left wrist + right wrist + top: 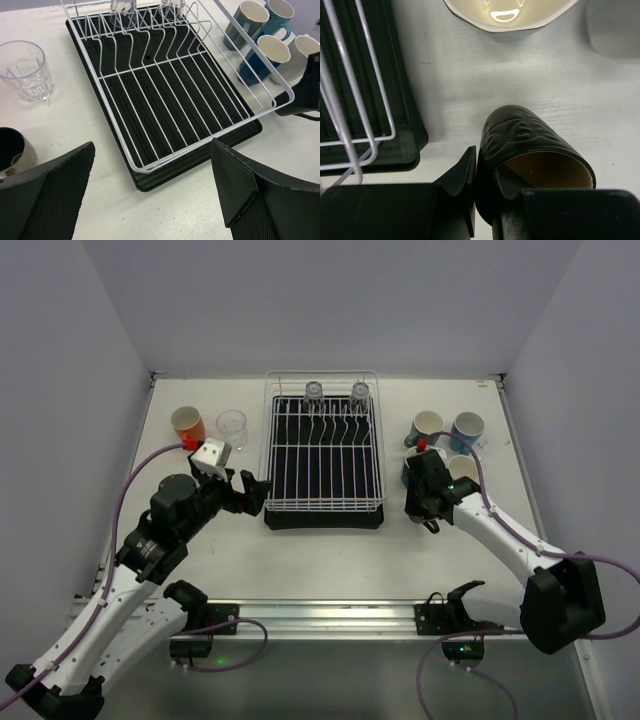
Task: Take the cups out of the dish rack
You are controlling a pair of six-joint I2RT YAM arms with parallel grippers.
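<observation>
**Right gripper** (481, 182): closed on the wall of the black cup (525, 132), one finger outside and one inside the rim. The cup was tilted over the table (485, 85), just off the rack's near right corner.

**Left gripper** (250, 493): jaws wide apart and holding nothing, beside the rack's near left corner.

**Rack** (322, 455): sat on a black tray (150, 182) at mid-table. Two glasses (313, 391) stood among the prongs at its far end.

**Left of the rack:** an orange cup (187, 426), a tumbler (25, 70) and a dark cup (12, 150) stood on the table.

**Right of the rack:** four mugs (265, 55) stood clustered, touching or nearly so.
</observation>
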